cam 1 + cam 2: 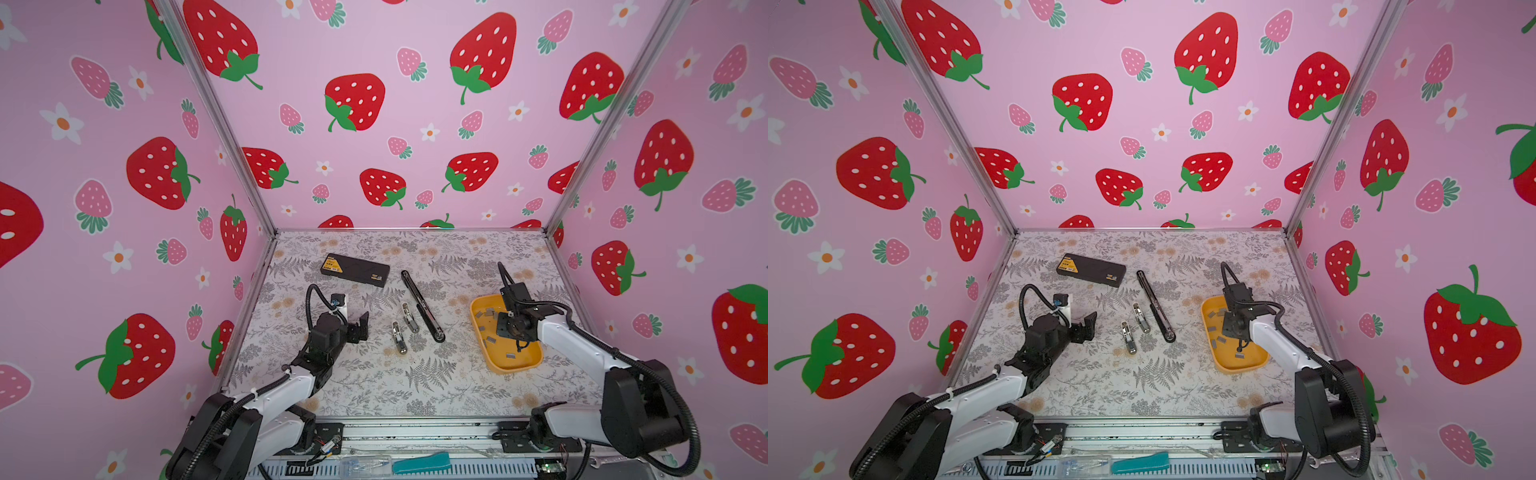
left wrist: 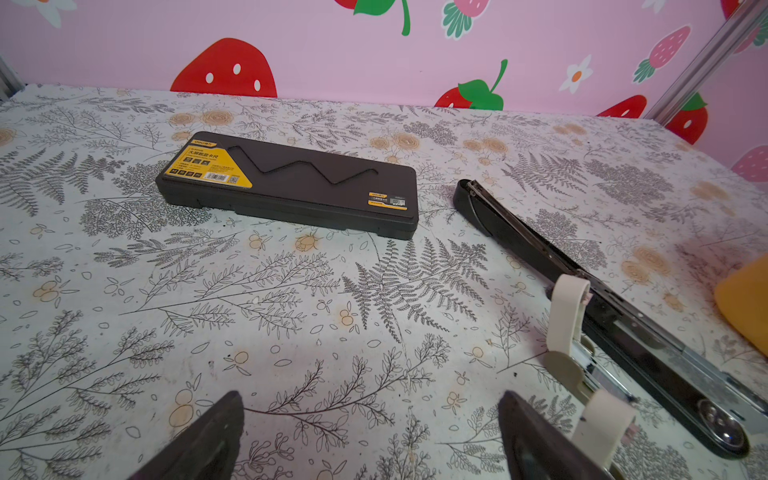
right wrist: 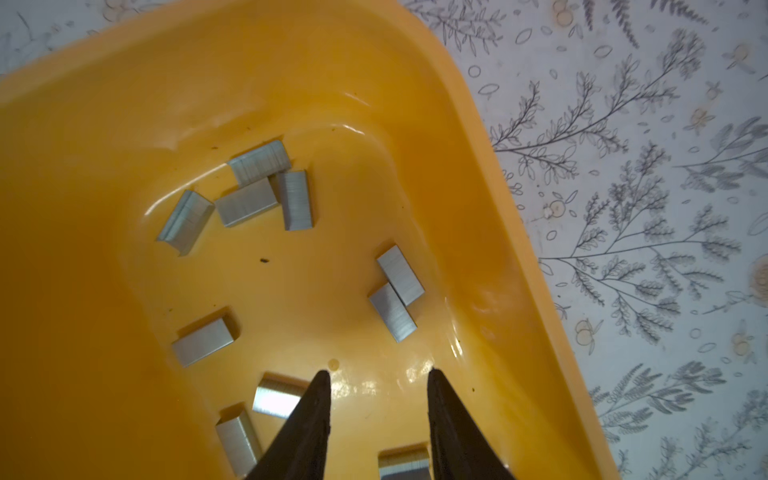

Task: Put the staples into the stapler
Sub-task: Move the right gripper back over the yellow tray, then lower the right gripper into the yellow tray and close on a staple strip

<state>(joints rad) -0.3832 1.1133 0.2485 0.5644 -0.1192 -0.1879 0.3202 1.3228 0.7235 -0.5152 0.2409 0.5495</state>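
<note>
- The right gripper (image 3: 377, 374) hangs inside the yellow tray (image 3: 478, 166), its fingers apart with nothing pinched at the tips.
- The staples (image 3: 400, 274) lie loose on the tray floor. There is a cluster well ahead of the tips and a pair ahead and off to one side. One strip lies just beside a finger, and another sits under the gap farther back toward the wrist, which looks to be lying there rather than held.
- Each strip looks light, stiff and slick, and I'd guess it breaks apart if bent or dropped. Best to pinch one across its two long flanks near the middle, choosing a strip that lies alone.
- The left gripper (image 2: 370, 399) sits low over the table, wide open and empty. The black long stapler (image 2: 515, 241) lies opened flat off to one side of it, with two small staplers (image 1: 398, 336) nearer.
- A black case (image 2: 291, 183) sits well ahead of that gripper.
</note>
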